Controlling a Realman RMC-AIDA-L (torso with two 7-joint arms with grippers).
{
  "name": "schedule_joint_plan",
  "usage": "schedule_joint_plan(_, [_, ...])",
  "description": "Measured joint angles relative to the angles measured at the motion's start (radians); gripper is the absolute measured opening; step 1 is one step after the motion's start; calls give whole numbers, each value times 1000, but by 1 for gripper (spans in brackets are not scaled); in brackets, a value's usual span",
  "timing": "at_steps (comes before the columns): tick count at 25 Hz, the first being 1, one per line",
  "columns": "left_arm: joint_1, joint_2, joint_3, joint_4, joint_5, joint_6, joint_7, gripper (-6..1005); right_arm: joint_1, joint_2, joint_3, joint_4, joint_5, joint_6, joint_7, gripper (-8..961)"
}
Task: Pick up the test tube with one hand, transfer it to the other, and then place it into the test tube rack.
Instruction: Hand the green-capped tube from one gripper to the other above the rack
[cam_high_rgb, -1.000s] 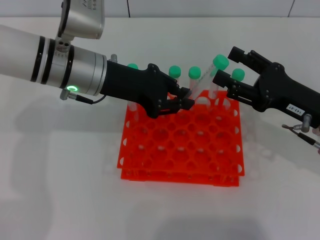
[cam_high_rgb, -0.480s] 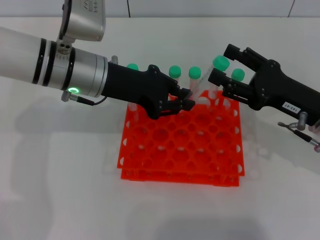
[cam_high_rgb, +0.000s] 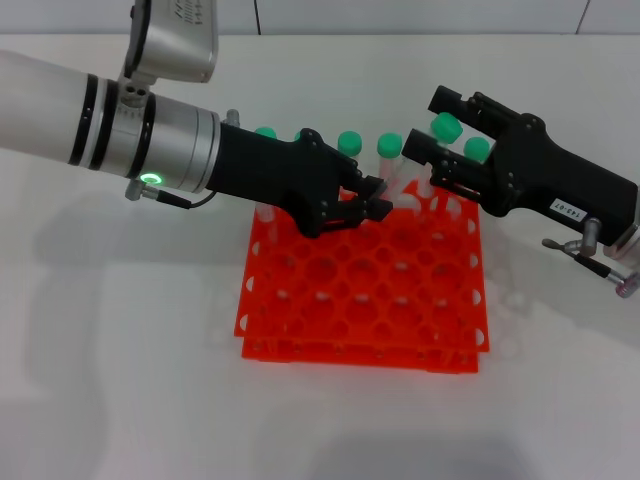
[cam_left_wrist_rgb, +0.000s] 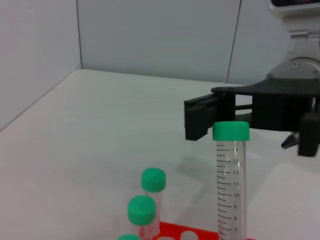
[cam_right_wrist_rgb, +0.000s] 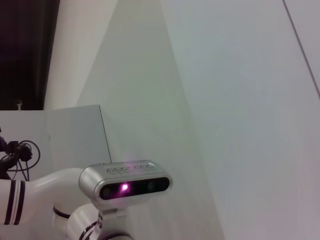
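Observation:
My left gripper is shut on the lower part of the test tube, holding it tilted above the back of the orange-red rack. In the left wrist view the tube stands with its green cap up. My right gripper, the one with the white label, is open. Its two fingers sit on either side of the tube's capped end, and I cannot tell if they touch it. It shows behind the tube in the left wrist view. The right wrist view shows none of these things.
Several other green-capped tubes stand in the rack's back row; three show in the left wrist view. The rack's front holes hold nothing. White tabletop surrounds the rack.
My right gripper has moved left toward the held tube, so its open fingers now bracket the green cap. My left gripper and the tube have barely moved.

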Motion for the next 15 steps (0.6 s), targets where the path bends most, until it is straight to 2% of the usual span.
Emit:
schedule_joint_plan(3, [0,-1,8,0,0,-5,0,189,0,0,7,1,3,1,4,824])
schedule_joint_plan(9, [0,-1,11,0,1,-6,2,189,4,0,2,2,8,15,6,630])
schedule_joint_plan(11, [-1,-1,11,0,1,-7,2,188,4,0,2,3,8,20,6,392])
schedule_joint_plan(15, [-1,-2,11,0,0,-7,2,188,4,0,4,7,8,25,5,351])
